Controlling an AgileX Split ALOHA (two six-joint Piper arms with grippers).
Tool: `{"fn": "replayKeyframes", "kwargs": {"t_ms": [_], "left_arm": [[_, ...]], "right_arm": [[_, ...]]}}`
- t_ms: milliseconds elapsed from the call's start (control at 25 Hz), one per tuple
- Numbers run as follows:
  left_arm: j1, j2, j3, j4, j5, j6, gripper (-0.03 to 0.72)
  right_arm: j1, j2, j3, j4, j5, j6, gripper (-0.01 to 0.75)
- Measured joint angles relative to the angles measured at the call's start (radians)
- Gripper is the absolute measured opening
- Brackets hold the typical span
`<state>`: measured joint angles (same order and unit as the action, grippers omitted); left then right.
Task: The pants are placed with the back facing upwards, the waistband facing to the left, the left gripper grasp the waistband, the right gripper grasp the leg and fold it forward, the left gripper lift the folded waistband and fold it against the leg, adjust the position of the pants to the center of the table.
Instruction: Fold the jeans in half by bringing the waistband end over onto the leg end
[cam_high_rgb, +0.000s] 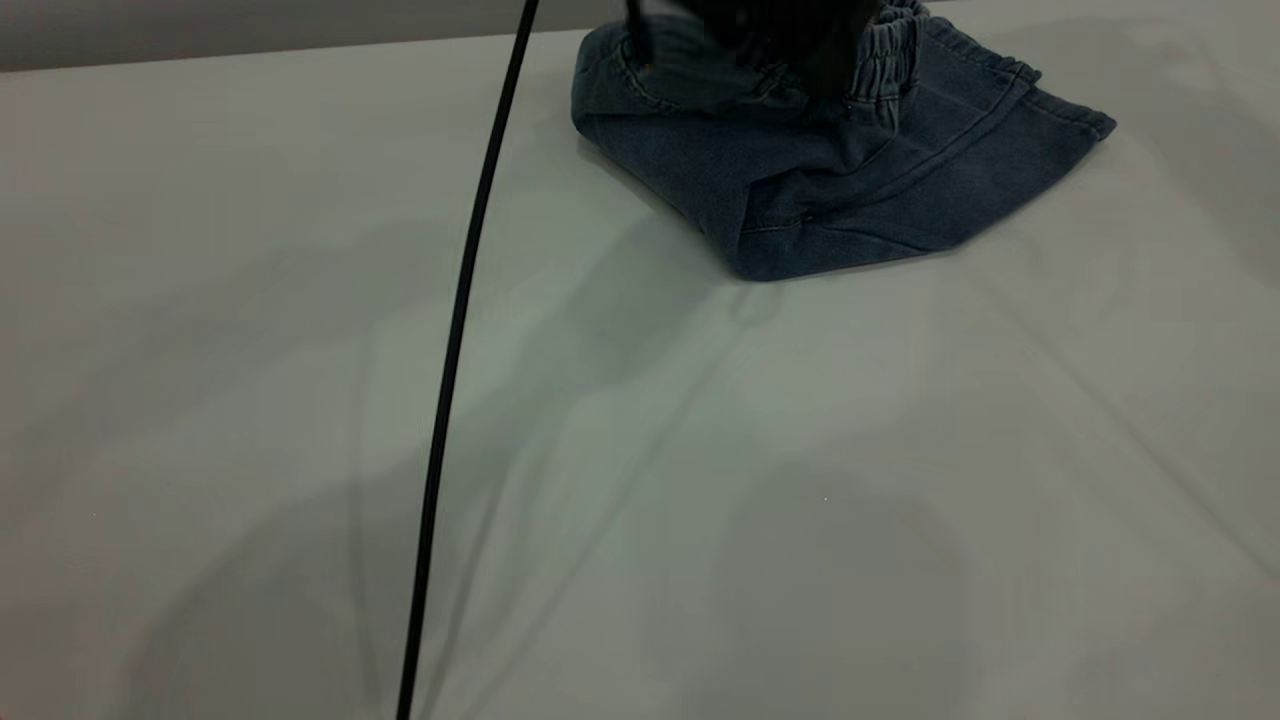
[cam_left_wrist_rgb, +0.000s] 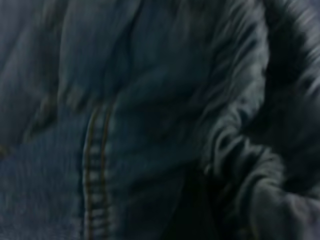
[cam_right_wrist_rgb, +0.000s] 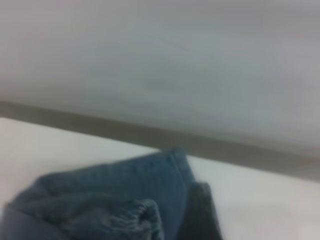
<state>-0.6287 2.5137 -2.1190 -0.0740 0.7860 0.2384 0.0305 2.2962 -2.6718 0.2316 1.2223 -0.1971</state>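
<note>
The pants (cam_high_rgb: 840, 190) lie folded into a compact blue denim bundle on the table (cam_high_rgb: 700, 480), at its far edge right of centre. The ruched waistband (cam_high_rgb: 885, 60) sits on top of the bundle. My left gripper (cam_high_rgb: 760, 35) is a dark blurred mass pressed onto the pants beside the waistband, partly cut off by the picture's edge. The left wrist view is filled with denim (cam_left_wrist_rgb: 97, 165) and gathered waistband (cam_left_wrist_rgb: 240, 140). The right wrist view shows the pants (cam_right_wrist_rgb: 110, 200) close by, with my right gripper (cam_right_wrist_rgb: 200, 217) a dark tapering shape at their edge. The leg cannot be told apart within the folds.
A thin black cable (cam_high_rgb: 455, 330) hangs across the left half of the exterior view, from top to bottom. The table's far edge (cam_right_wrist_rgb: 225, 150) and a pale wall behind it lie just beyond the pants. White tabletop stretches in front of the bundle.
</note>
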Motion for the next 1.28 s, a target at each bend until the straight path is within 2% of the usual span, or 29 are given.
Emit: {"fn": "replayKeyframes", "kwargs": {"t_ms": [240, 440, 560, 840, 1080, 1280], "left_arm": [[-0.001, 0.039, 0.0, 0.023, -0.089, -0.017, 0.56], [-0.001, 0.033, -0.057, 0.029, -0.074, -0.012, 0.56], [-0.002, 0.042, -0.066, 0.056, -0.114, -0.012, 0.56], [-0.002, 0.11, -0.067, 0.074, -0.361, -0.011, 0.56], [-0.004, 0.163, -0.067, 0.074, -0.624, -0.011, 0.557], [-0.004, 0.14, -0.068, 0.081, -0.732, -0.007, 0.544]], "right_arm": [[-0.001, -0.105, 0.0, 0.001, 0.0, 0.0, 0.48], [-0.001, -0.143, 0.0, 0.017, 0.0, 0.005, 0.48], [-0.001, -0.143, 0.001, 0.02, 0.0, 0.008, 0.48], [0.0, -0.143, 0.002, 0.086, 0.0, 0.011, 0.48], [0.0, -0.143, 0.002, 0.106, 0.0, 0.01, 0.48], [0.0, -0.142, 0.002, 0.106, 0.0, 0.009, 0.48]]}}
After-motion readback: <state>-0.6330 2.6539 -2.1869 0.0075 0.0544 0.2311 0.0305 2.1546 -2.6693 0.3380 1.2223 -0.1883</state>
